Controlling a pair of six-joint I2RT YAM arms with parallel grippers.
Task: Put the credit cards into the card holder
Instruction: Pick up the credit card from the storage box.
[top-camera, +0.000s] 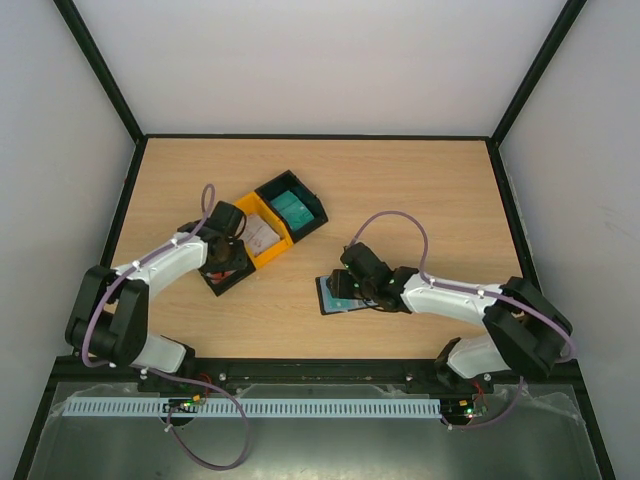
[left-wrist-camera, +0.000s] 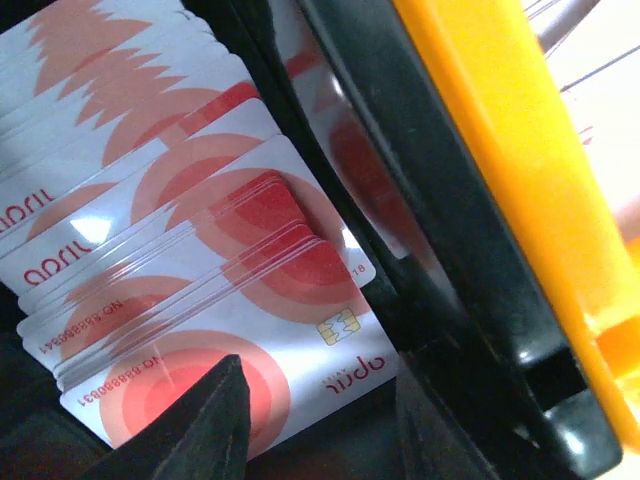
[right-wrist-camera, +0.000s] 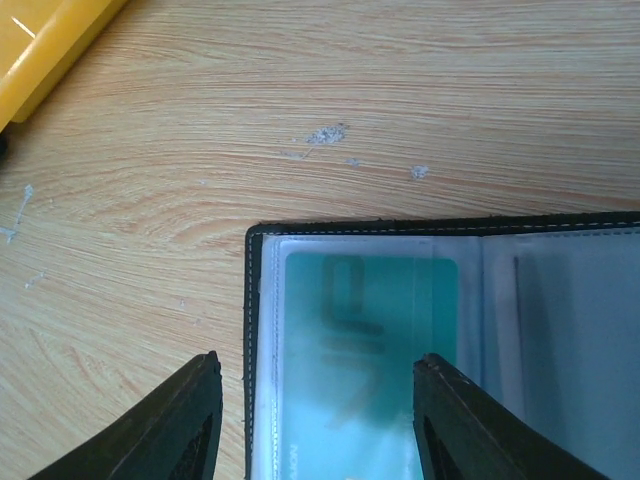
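Card holder (right-wrist-camera: 520, 330) lies open and flat on the worktop (right-wrist-camera: 300, 90), right under the right fingers (right-wrist-camera: 200, 410). Its left clear pocket has a teal card (right-wrist-camera: 370, 320) in it, and that pocket sits squarely between the two fingertips, with the holder's top-left corner just ahead of the left-side tip. Right fingers are part open and hold nothing; can't tell if the tips touch the holder. Top view shows the holder poking out from under that wrist, with the teal card visible; pocket contents show more clearly in the wrist view. Red-and-white cards (left-wrist-camera: 200, 250): overlapping fanned stack in a black bin (left-wrist-camera: 400, 200), filling the space ahead of the left fingers (left-wrist-camera: 200, 420). One fingertip overlaps the nearest card's lower edge. The second finger shows only dimly against the dark bin wall, but the left fingers are part open. Yellow bin (left-wrist-camera: 500, 150) butts against the black bin's side. Top view adds what the wrist views miss: left fingers down in that end bin, yellow bin next with grey-white cards (top-camera: 262, 233), then a far black bin (top-camera: 322, 213) with teal-green cards (top-camera: 293, 207). The three bins form a diagonal row leading away from the left fingers, with the holder well apart from it.
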